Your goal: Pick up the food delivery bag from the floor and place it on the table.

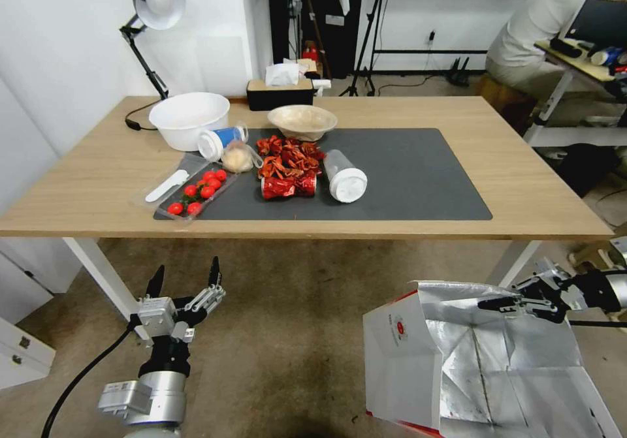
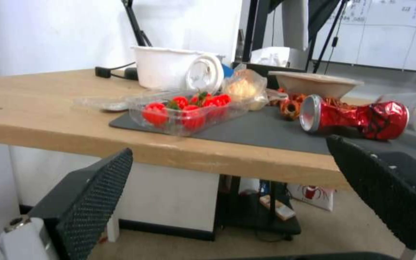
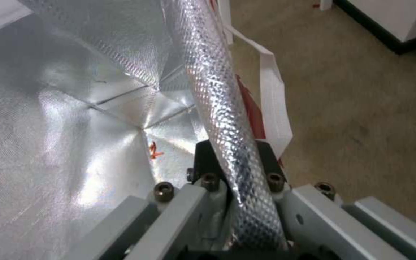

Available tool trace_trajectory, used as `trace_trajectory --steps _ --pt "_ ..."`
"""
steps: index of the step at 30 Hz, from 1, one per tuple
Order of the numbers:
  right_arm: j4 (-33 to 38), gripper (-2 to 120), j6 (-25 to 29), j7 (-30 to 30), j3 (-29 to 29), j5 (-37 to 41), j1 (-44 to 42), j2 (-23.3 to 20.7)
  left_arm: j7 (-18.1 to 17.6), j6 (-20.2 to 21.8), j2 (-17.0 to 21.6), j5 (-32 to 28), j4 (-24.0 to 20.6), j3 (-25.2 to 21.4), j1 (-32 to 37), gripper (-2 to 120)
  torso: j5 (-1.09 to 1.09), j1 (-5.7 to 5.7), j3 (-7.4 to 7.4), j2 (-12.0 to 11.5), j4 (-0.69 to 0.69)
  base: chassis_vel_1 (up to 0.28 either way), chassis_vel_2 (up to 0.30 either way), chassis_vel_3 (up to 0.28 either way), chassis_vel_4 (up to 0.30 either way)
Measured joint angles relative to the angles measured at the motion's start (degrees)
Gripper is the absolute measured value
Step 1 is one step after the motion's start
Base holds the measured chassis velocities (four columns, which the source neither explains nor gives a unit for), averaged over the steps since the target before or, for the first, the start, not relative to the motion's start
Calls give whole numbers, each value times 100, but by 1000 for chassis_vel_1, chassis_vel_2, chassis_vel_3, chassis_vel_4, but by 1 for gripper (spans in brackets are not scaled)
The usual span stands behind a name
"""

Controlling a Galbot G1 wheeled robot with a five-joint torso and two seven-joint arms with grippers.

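Note:
The food delivery bag (image 1: 405, 359) stands open at the lower right in the head view, in front of the table's near edge, with a white face, a small round red logo and silver foil lining (image 3: 73, 108). My right gripper (image 1: 499, 305) is shut on the bag's far foil rim; the right wrist view shows its fingers (image 3: 207, 159) clamped on the folded foil edge, a white handle (image 3: 275, 101) hanging beside them. I cannot tell whether the bag's base touches the floor. My left gripper (image 1: 186, 280) hangs open and empty below the table (image 1: 522, 183) at the left, its dark fingers (image 2: 87, 202) spread.
On the dark grey mat (image 1: 418, 170) lie a crushed red can, red crayfish shells, a tray of red fruit (image 1: 199, 193), a beige bowl (image 1: 302, 121) and a lidded tub (image 1: 345, 177). A white bowl (image 1: 189, 117) and lamp (image 1: 153, 0) stand back left. A white table leg (image 1: 98, 268) rises near my left gripper.

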Motion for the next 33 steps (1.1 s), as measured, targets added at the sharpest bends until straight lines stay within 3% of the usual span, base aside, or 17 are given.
trace_trajectory --steps 17,33 --pt "14 0 0 0 16 8 -21 -2 -107 -66 -30 2 -22 24 27 100 0 202 262 465 0 0 0 0 0" --pt "41 0 0 0 26 28 -37 -5 -165 -164 -43 10 -48 28 66 100 0 222 280 500 0 0 0 0 0"
